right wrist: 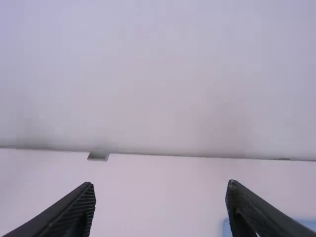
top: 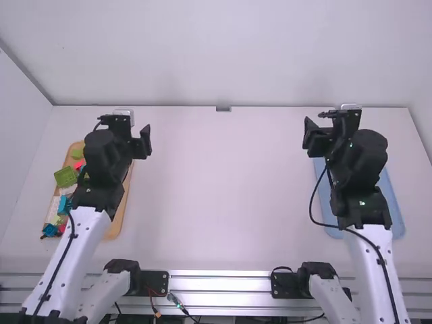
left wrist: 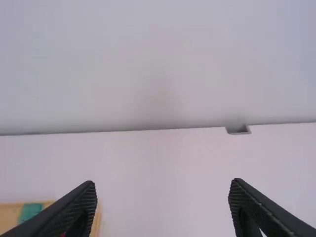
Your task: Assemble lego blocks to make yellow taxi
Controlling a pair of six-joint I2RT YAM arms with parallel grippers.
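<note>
Blocks of coloured plastic (top: 79,164), the task's things, sit on tan rectangular wooden tray (top: 117,217), left side of white table (top: 223,196), partly behind left arm. Green squarish block (top: 65,177) at tray's outer edge; teal block (top: 64,204) closer to camera; blue block (top: 50,230) near the tray's near outer corner, small red block (top: 61,228) just beside it. Left wrist view: tray corner, another green-teal piece (left wrist: 30,211) on it.

Left black two-finger gripper (top: 123,126): open, fingers wide apart, nothing between, over far end of wooden tray. Right black two-finger gripper (top: 332,122): same, spread and unloaded, near far end of light-blue rectangular tray (top: 397,217) on right side, partly hidden by right arm.
</note>
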